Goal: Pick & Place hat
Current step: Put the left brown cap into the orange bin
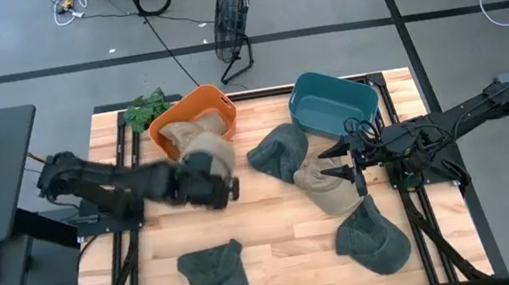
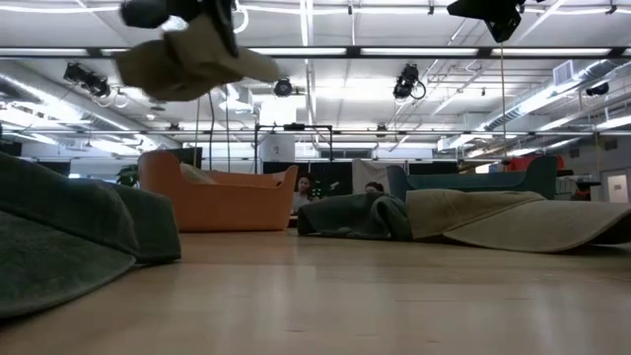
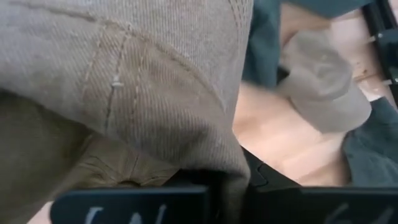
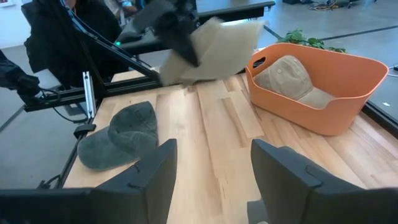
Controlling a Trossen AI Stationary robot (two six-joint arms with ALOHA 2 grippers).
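My left gripper (image 1: 213,187) is shut on a tan hat (image 1: 208,153) and carries it in the air just in front of the orange basket (image 1: 218,100); the low view shows that hat (image 2: 187,57) high above the table. A second tan hat (image 4: 287,76) lies inside the orange basket (image 4: 348,93). My right gripper (image 1: 341,164) is open and hovers over the table's right half, beside another tan hat (image 1: 327,190) lying flat on the wood. Its own wrist view shows its fingers (image 4: 214,168) apart with nothing between them. My left gripper pinches the tan hat's cloth (image 3: 211,155) between its two fingers (image 3: 130,202). The hat itself covers most of the wrist view, so which part is held does not show. The hat (image 4: 214,43) is lifted clear of the table and spreads out beyond the fingers.
Three dark green hats lie on the table: one at the middle (image 1: 279,149), one at the near right (image 1: 372,238), one at the near left (image 1: 216,276). A blue basket (image 1: 332,100) stands at the far right, a plant (image 1: 146,109) by the orange basket.
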